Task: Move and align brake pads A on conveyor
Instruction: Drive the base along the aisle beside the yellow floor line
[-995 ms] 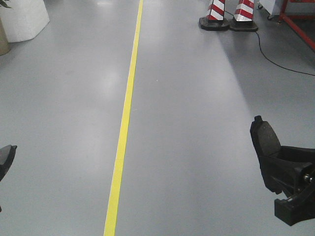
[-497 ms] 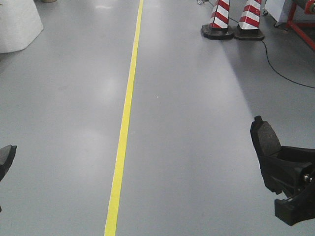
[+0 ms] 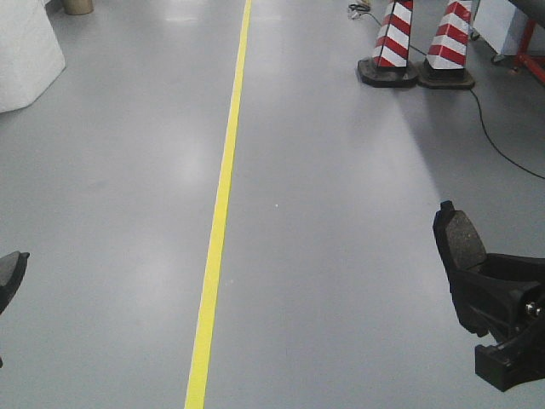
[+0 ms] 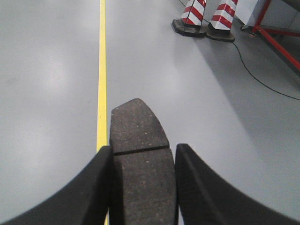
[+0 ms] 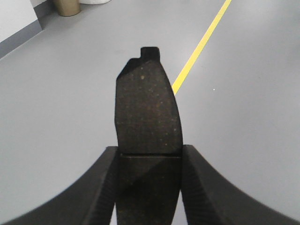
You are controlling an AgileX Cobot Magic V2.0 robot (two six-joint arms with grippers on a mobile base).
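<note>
Each gripper carries one brake pad above the grey floor. My left gripper [image 4: 143, 161] is shut on a dark grey brake pad [image 4: 138, 129] with a centre groove, which sticks out past the fingertips. My right gripper [image 5: 149, 157] is shut on another brake pad [image 5: 147, 110], with a small tab at its far end. In the front view the right gripper's pad [image 3: 460, 243] shows at the right edge. Only a dark tip of the left gripper [image 3: 10, 273] shows at the left edge. The conveyor is out of view.
A yellow floor line [image 3: 220, 204] runs away down the middle of the grey floor. Two red-and-white striped cones [image 3: 396, 51] stand at the far right, with a black cable [image 3: 498, 141] trailing past them and a red frame [image 4: 276, 40] beyond. A white block [image 3: 25, 51] sits far left.
The floor view has shifted: the cones have slid toward the right and the white block toward the left, both nearer. Both grippers keep their pads, unmoved relative to the camera.
</note>
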